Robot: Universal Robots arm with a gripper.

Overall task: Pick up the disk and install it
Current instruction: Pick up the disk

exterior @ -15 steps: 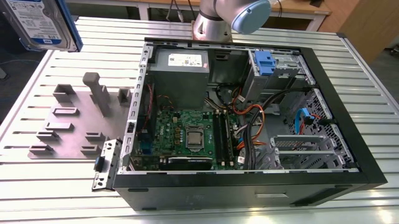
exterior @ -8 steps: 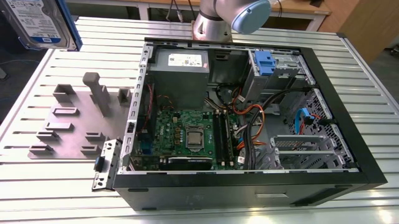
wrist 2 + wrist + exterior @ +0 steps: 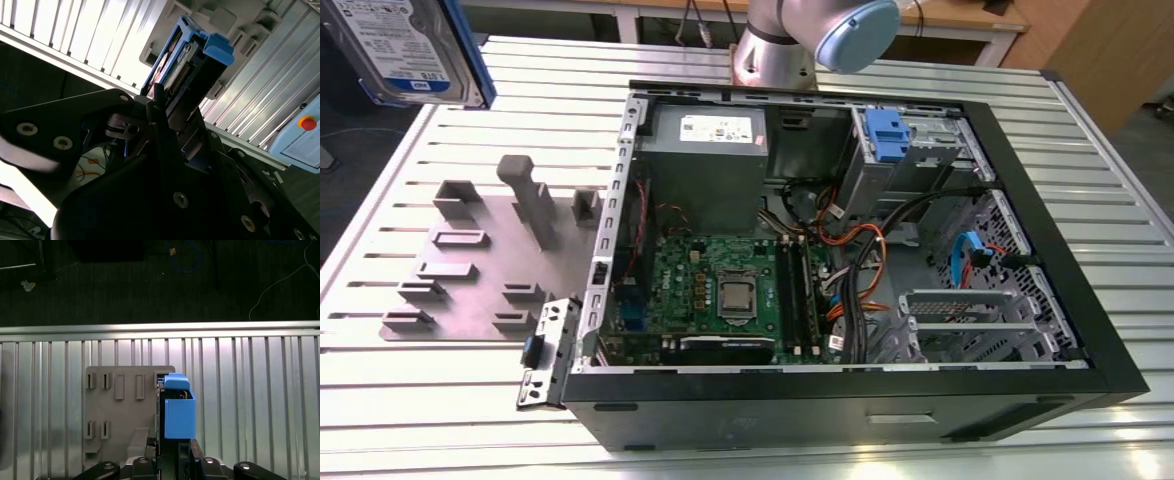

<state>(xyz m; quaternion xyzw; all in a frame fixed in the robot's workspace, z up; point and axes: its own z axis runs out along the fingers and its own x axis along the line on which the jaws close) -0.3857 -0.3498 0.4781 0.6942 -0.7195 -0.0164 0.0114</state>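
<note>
While the gripper (image 3: pixel 172 452) is clamped on the disk (image 3: pixel 178 410), I can see in the first wrist view that it holds the disk up in the air, with the grey slotted plate (image 3: pixel 122 400) lying beyond it on the bench (image 3: pixel 250 390). In the exterior view the disk sits high in the upper left of the frame, well apart from the open computer case (image 3: pixel 1067 270). I think the job right now is carrying. To do it well, I would want a tight hold, a slow move and a straight disk, so it does not bump the case wall or the wires (image 3: pixel 854 245) inside.
</note>
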